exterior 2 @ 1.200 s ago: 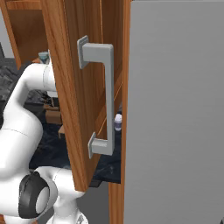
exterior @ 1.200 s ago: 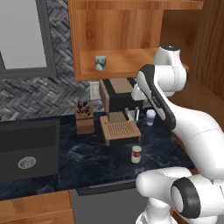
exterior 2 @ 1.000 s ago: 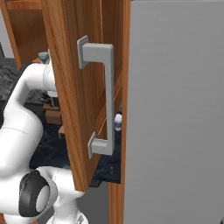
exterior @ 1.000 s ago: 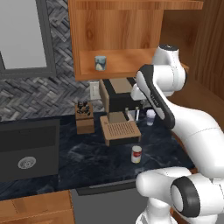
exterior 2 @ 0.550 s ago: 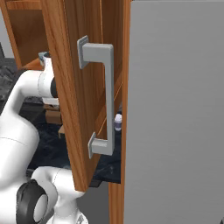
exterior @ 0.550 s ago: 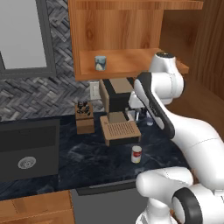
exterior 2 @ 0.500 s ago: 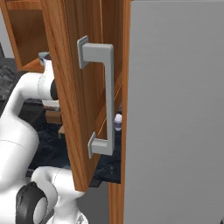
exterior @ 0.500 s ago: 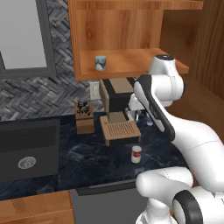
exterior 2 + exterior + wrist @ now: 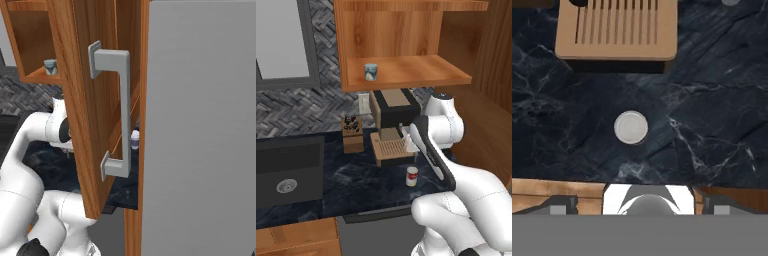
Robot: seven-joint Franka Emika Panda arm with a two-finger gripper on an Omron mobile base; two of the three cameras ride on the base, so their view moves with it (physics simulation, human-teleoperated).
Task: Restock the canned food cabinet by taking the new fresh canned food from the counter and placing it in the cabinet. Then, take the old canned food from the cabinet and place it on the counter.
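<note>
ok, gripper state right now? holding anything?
Gripper: open, holding nothing. In the hand view it looks straight down at the red-and-white can standing on the counter.

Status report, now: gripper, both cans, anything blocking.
Gripper open, empty, above the counter. Red-and-white can upright on the counter, seen from above in hand view. Grey-blue can on cabinet shelf. Coffee machine beneath that shelf.

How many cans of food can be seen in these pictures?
2. The red-and-white can stands on the dark counter, in front of the coffee machine. The grey-blue can stands on the cabinet shelf. Others may be hidden behind the cabinet door.
</note>
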